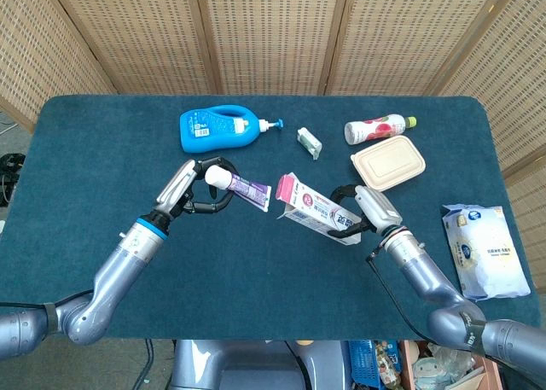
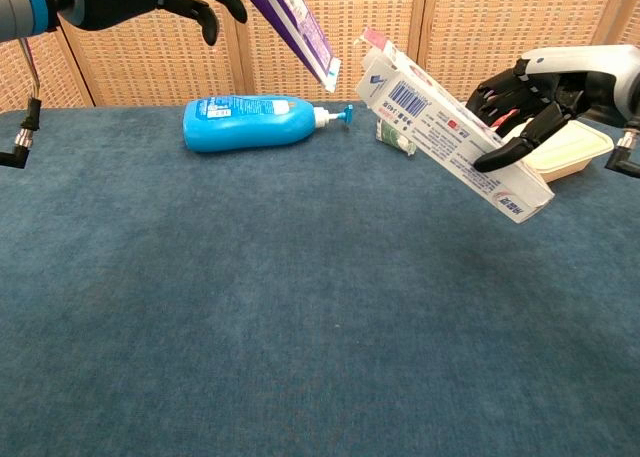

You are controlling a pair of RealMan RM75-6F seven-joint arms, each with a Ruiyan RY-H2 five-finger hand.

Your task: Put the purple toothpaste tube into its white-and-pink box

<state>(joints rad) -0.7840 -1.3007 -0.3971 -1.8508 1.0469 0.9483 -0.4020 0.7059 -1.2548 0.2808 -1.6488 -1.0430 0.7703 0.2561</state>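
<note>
You are aligning: your left robot hand (image 1: 198,185) is gripping the purple toothpaste tube (image 1: 250,189) near the open mouth of the white-and-pink box (image 1: 317,212) clamped in your right robot hand (image 1: 357,211), both above the counter (image 1: 256,288) middle, so the crimped end needs steering in next.

no text is legible enough to read out. the white-and-pink box (image 2: 453,142) shows a barcode and blocks of small blue print on its side plus a blue logo near its lower end, all too small to make out. the blue bottle (image 2: 250,121) has a white label with tiny print, the purple toothpaste tube (image 1: 248,189) carries faint markings, and the white wipes pack (image 1: 487,251) has blue print, none readable.
</note>
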